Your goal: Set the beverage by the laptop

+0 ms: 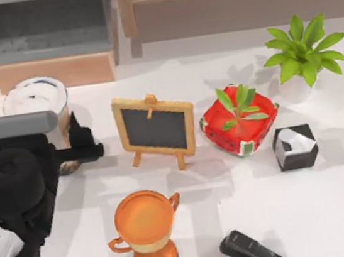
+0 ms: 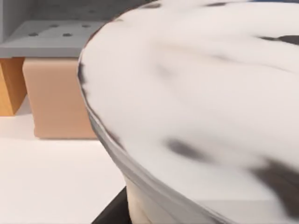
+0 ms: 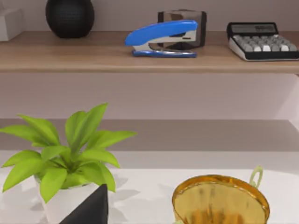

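Beverage [image 1: 35,99] stands touching left hand [image 1: 81,140] at table's left.

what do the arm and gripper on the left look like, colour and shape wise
In the top view the left arm is bulky and matte black, built of rounded segments, with a grey cylindrical piece across its upper end and a white part at the lower edge of the picture. The left gripper is black too, with slim dark fingers jutting out. I see no cables or markings.
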Robot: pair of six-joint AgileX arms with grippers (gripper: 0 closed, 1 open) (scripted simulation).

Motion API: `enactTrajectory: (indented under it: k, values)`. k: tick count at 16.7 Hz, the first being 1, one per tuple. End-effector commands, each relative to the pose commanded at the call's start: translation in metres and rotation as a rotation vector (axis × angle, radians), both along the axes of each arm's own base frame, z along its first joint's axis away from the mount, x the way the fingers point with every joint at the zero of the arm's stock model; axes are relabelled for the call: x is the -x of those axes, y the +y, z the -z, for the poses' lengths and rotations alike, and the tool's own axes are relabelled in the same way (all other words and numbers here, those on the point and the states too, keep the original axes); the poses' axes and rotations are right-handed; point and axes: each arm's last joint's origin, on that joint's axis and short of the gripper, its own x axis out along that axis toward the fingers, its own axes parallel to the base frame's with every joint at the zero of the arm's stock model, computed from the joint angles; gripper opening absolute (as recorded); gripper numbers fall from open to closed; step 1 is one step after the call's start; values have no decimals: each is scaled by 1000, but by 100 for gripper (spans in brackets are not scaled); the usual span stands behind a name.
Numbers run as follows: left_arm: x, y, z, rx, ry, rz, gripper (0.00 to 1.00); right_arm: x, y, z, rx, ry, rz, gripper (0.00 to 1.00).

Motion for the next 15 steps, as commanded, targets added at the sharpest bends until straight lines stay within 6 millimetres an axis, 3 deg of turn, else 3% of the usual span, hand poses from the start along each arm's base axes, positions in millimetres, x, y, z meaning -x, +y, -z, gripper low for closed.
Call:
enactTrajectory:
  k: [4,15]
  values:
    - [0,0,0,0,0,0,2,0,0,0,0,0,0,100]
    - [0,0,-2,-2,1,1,0,0,0,0,0,0,0,100]
